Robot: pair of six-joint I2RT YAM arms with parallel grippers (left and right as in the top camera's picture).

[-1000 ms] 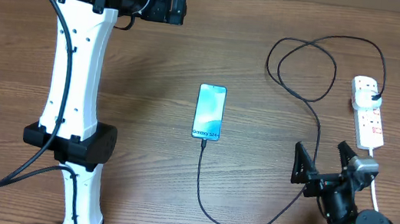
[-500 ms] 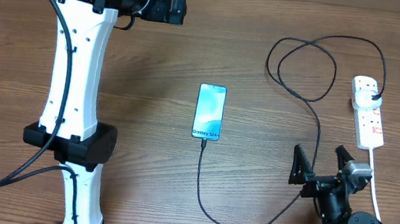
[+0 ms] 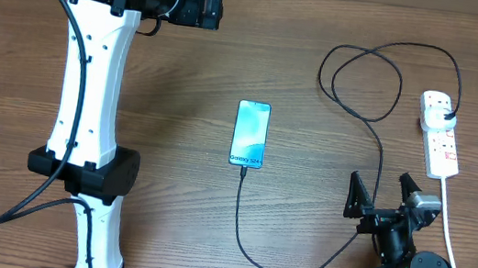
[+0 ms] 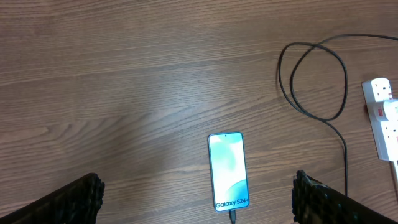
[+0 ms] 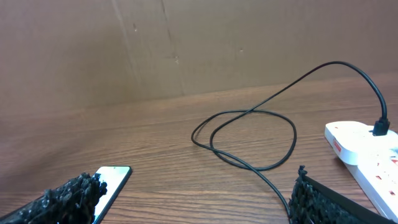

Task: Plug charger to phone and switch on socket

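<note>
The phone [image 3: 251,134] lies flat mid-table with its screen lit, also in the left wrist view [image 4: 227,171] and the right wrist view [image 5: 109,183]. The black charger cable [image 3: 247,251] has its tip at the phone's bottom edge [image 4: 232,216]. It curves round the front, loops at the back right [image 5: 249,137] and ends in a black plug on the white socket [image 3: 440,133]. My right gripper [image 3: 380,188] stands open just in front of the socket, beside the cable. My left gripper [image 3: 211,4] is open, high at the back left, holding nothing.
The socket's white cord [image 3: 451,245] runs toward the front right edge past my right arm. The left arm's white column [image 3: 85,105] stands on the left side. A brown wall [image 5: 186,43] rises behind the wooden table [image 3: 167,189].
My right arm has lowered a little, uncovering more of the white cord. The left arm, phone and cable have not moved.
</note>
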